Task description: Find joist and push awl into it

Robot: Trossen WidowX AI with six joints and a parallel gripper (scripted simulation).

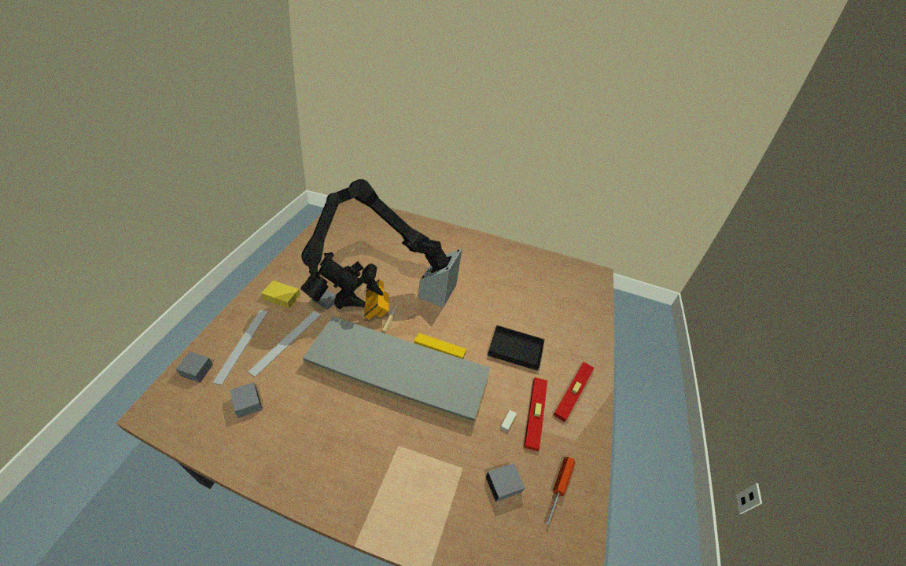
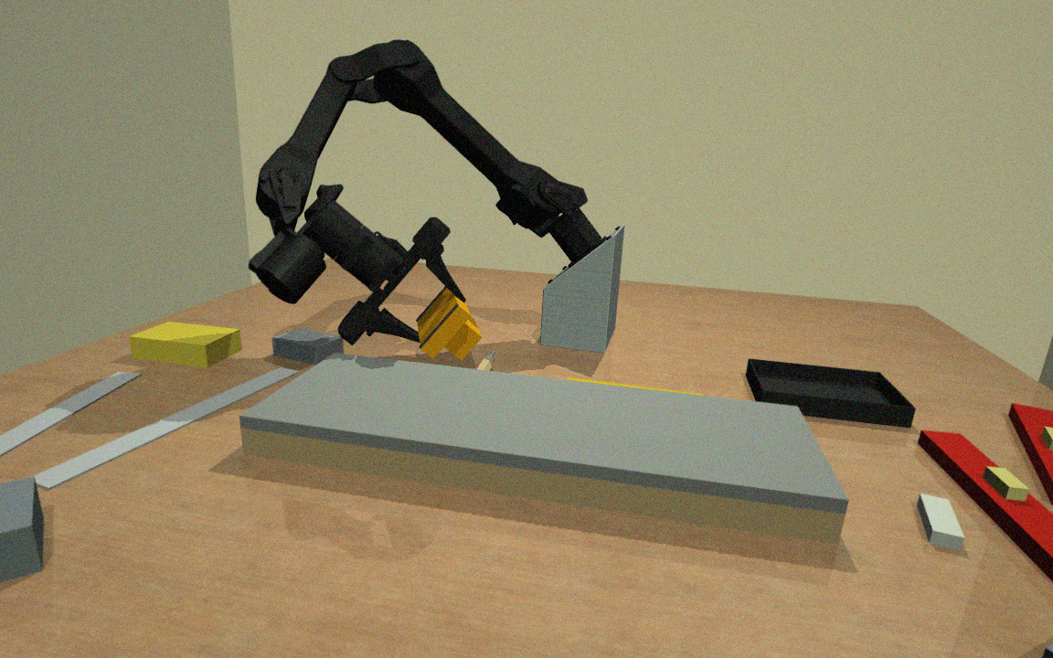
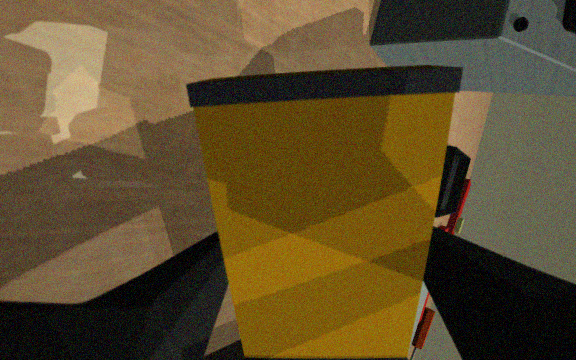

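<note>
My gripper (image 1: 372, 298) (image 2: 441, 319) (image 3: 321, 235) is shut on the yellow-orange stud finder (image 1: 377, 305) (image 2: 450, 330) (image 3: 318, 165), held tilted in the air behind the left end of the panel. The grey floor panel (image 1: 399, 369) (image 2: 547, 433) lies flat on a tan base; the joist is hidden and no hole shows. A cream-handled tool, seemingly the awl (image 1: 388, 323) (image 2: 485, 363), lies behind the panel, just right of the stud finder; the panel's edge partly hides it in the exterior view. The black tray (image 1: 516, 347) (image 2: 849, 408) (image 3: 453, 182) stands empty right of the panel.
A yellow bar (image 1: 440, 345) lies behind the panel. Two red levels (image 1: 535, 422) (image 1: 572, 395), a white block (image 1: 508, 420) and an orange-handled screwdriver (image 1: 564, 476) lie right. Two metal strips (image 1: 241, 347) (image 1: 285, 343), a yellow block (image 1: 280, 292) and grey blocks (image 1: 194, 366) (image 1: 245, 398) lie left.
</note>
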